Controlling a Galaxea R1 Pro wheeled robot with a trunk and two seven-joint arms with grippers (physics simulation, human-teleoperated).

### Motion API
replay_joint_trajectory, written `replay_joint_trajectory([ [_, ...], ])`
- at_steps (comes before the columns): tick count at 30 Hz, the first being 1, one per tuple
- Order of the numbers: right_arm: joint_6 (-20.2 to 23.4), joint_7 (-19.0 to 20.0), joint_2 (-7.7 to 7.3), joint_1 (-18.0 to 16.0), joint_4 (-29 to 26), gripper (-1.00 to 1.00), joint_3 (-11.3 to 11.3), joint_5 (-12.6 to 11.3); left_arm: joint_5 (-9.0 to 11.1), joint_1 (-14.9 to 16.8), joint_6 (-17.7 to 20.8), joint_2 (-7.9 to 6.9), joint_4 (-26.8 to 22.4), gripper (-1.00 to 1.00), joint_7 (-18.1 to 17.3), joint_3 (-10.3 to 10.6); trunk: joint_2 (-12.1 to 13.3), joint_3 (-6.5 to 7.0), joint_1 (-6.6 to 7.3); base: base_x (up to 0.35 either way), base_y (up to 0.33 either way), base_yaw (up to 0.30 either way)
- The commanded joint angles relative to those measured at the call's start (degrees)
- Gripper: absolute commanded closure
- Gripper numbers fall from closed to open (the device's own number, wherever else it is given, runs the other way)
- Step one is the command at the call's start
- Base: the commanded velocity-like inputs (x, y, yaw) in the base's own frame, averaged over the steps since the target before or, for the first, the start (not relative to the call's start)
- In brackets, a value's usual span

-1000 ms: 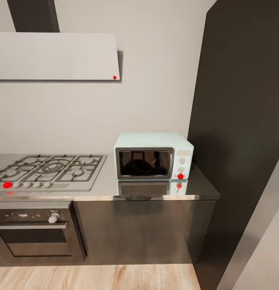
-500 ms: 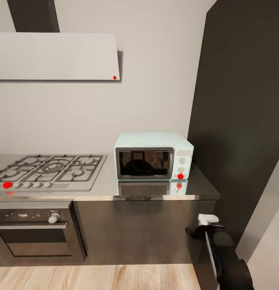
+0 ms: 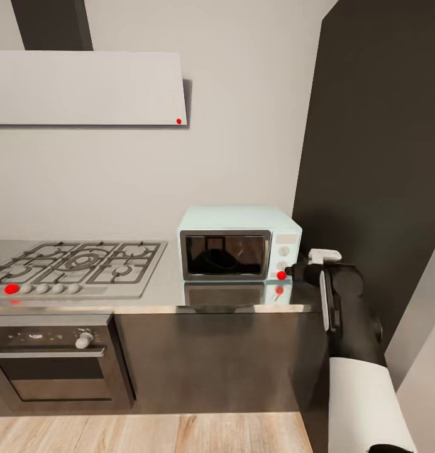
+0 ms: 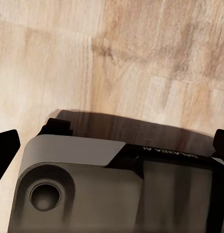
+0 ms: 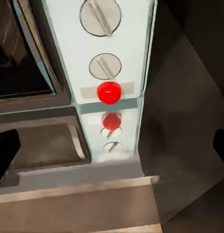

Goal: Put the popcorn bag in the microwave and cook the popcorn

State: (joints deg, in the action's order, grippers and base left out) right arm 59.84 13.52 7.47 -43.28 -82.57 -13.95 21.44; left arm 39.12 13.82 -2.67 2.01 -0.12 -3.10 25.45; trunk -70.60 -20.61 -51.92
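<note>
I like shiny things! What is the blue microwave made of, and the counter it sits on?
The microwave looks like smooth, painted mint-blue metal or plastic, hard to tell which; its door is dark glass, since it shows reflections. The countertop looks like polished grey metal or stone: it mirrors the microwave's front and red button like a mirror.

Gas hob (image 3: pixel 76 267) lay left along worktop, built-in oven (image 3: pixel 54 362) beneath, range hood (image 3: pixel 85 88) on wall above; wooden floor (image 4: pixel 141 58) below.

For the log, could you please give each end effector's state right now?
Left end effector: open, empty, over the floor.
Right end effector: open, empty, facing the microwave button.
</note>
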Motion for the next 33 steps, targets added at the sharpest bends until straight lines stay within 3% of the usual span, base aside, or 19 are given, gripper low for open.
replay_joint_trajectory([
  [1, 0.2, 0.5, 0.19, -0.3, 0.0, -1.00, -0.1, 0.7, 0.6, 0.1, -0.2, 0.01, 0.1, -1.00, -0.2, 0.5, 0.0, -0.07, 0.00, 0.000, 0.000, 0.000],
  [6, 0.2, 0.2, 1.89, -0.7, 2.1, -1.00, -0.2, 0.6, 0.6, 0.1, -0.2, 0.01, 0.1, -1.00, -0.3, 0.5, 0.0, -0.07, 0.00, 0.000, 0.000, 0.000],
  [7, -4.3, 0.3, 2.53, -0.7, 4.6, -1.00, -0.3, 0.5, 0.6, 0.1, -0.2, 0.01, 0.1, -1.00, -0.3, 0.5, 0.0, -0.07, 0.00, 0.000, 0.000, 0.000],
  [11, -13.5, 0.1, 2.53, -0.8, 13.2, -1.00, -0.5, 0.5, 0.6, 0.1, -0.3, 0.01, 0.1, -1.00, -0.3, 0.5, 0.0, -0.07, 0.00, 0.000, 0.000, 0.000],
  [13, -23.1, -0.4, 2.53, -0.8, 20.1, -1.00, -0.6, 0.7, 0.6, 0.1, -0.3, 0.01, 0.1, -1.00, -0.3, 0.5, 0.0, -0.07, 0.00, 0.000, 0.000, 0.000],
  [16, -33.6, -2.0, 2.53, -0.8, 26.8, -1.00, -0.9, 0.7, 0.6, 0.1, -0.3, 0.01, 0.1, -1.00, -0.3, 0.5, 0.0, -0.07, 0.00, 0.000, 0.000, 0.000],
  [18, -37.2, -2.7, 2.53, -0.8, 29.6, -1.00, -1.7, 0.7, 0.6, 0.1, -0.3, 0.01, 0.1, -1.00, -0.3, 0.5, 0.0, -0.07, 0.00, 0.000, 0.000, 0.000],
  [24, -38.4, -2.8, 2.08, -0.8, 30.7, -1.00, -7.1, 1.0, 0.6, 0.1, -0.3, 0.01, 0.1, -1.00, -0.3, 0.5, 0.0, -0.07, 0.00, 0.000, 0.000, 0.000],
  [26, -38.5, -2.7, 1.68, -0.8, 30.6, -1.00, -7.4, 1.0, 0.6, 0.1, -0.3, 0.01, 0.1, -1.00, -0.3, 0.5, 0.0, -0.07, 0.00, 0.000, 0.000, 0.000],
  [29, -38.5, -2.4, -0.27, -0.8, 30.6, -1.00, -7.6, 1.0, 0.6, 0.1, -0.3, 0.01, 0.1, -1.00, -0.3, 0.5, 0.0, -0.07, 0.00, 0.000, 0.000, 0.000],
  [33, -38.4, -2.5, -0.78, -0.8, 30.6, -1.00, -7.6, 1.1, 0.5, 0.1, -0.3, 0.01, 0.1, -1.00, -0.3, 0.5, 0.0, -0.07, 0.00, 0.000, 0.000, 0.000],
])
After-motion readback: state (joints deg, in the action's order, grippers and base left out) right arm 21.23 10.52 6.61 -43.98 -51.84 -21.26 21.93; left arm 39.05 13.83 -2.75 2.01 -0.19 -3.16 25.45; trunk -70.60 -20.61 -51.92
